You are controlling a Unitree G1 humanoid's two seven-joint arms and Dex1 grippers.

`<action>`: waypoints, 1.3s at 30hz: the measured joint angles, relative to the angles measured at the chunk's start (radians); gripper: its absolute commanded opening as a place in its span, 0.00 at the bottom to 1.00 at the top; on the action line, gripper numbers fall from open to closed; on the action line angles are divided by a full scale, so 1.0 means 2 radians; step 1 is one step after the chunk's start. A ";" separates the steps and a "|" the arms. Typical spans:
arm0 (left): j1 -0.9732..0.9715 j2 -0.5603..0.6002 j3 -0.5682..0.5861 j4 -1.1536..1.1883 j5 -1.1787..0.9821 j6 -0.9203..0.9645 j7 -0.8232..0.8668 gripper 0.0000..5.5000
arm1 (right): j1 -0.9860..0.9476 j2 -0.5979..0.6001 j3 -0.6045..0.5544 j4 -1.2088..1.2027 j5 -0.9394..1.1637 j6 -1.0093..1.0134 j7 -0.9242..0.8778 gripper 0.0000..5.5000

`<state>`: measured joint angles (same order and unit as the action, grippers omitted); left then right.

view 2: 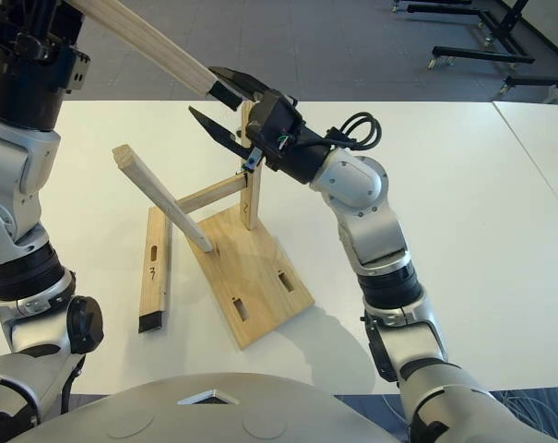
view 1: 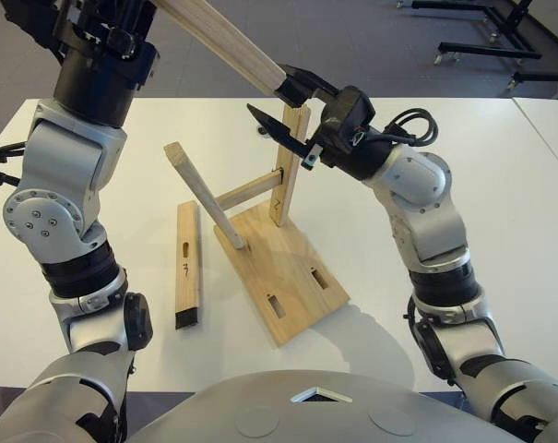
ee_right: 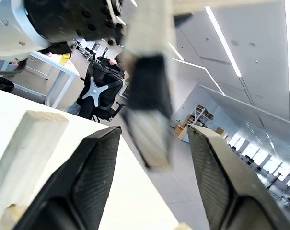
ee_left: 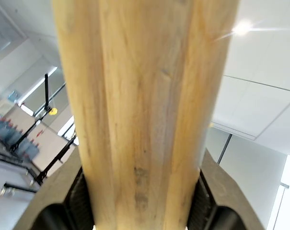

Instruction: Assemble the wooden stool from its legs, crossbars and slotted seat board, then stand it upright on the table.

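The slotted seat board [view 1: 288,277] lies flat on the white table. Two legs stand in it: one upright [view 1: 291,166], one leaning left [view 1: 203,196], joined by a crossbar [view 1: 247,193]. Another leg [view 1: 186,265], slotted and with a black end, lies loose left of the board. High at the upper left my left gripper [ee_left: 140,206] is shut on a long leg [view 1: 225,39] that slants down to the right. Its black-capped end [ee_right: 147,91] sits between the spread fingers [ee_right: 92,177] of my open right gripper [view 1: 292,103], just above the upright leg.
The table [view 1: 500,185] has free room to the right and behind the board. A second table's corner [view 1: 555,120] adjoins at the far right. Black wheeled stands [view 1: 486,46] are on the floor beyond the far edge.
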<state>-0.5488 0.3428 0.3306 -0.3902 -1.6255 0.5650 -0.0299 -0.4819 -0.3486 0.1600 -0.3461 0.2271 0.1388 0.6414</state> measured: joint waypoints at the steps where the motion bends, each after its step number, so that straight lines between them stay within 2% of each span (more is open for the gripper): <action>1: 0.001 0.000 0.001 -0.002 0.002 -0.002 -0.001 0.37 | 0.000 -0.013 -0.015 -0.008 0.017 0.015 0.010 0.50; 4: 0.016 0.006 0.014 -0.016 0.008 -0.006 0.001 0.37 | 0.002 -0.070 -0.059 -0.011 0.046 0.040 0.045 0.50; 8: 0.051 0.038 0.024 -0.052 -0.025 0.010 -0.015 0.37 | 0.016 -0.096 -0.086 0.003 0.056 0.050 0.059 0.50; 13: 0.159 0.082 0.016 -0.102 -0.073 0.060 -0.058 0.37 | 0.035 -0.098 -0.096 0.010 0.065 0.050 0.056 0.50; 23: 0.280 0.090 -0.041 -0.138 -0.049 0.069 -0.066 0.37 | 0.080 -0.090 -0.089 -0.027 0.066 0.069 0.026 0.50; 32: 0.285 0.120 -0.048 -0.129 -0.042 0.067 -0.060 0.37 | 0.099 -0.081 -0.077 -0.048 0.062 0.082 0.002 0.50; 39: 0.271 0.153 -0.049 -0.082 0.033 0.081 -0.123 0.37 | 0.098 -0.082 -0.084 -0.037 0.051 0.080 -0.004 0.50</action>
<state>-0.0077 0.6479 0.2327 -0.5551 -1.5597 0.7273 -0.2755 -0.2853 -0.5117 -0.0074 -0.4196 0.3296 0.2991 0.6340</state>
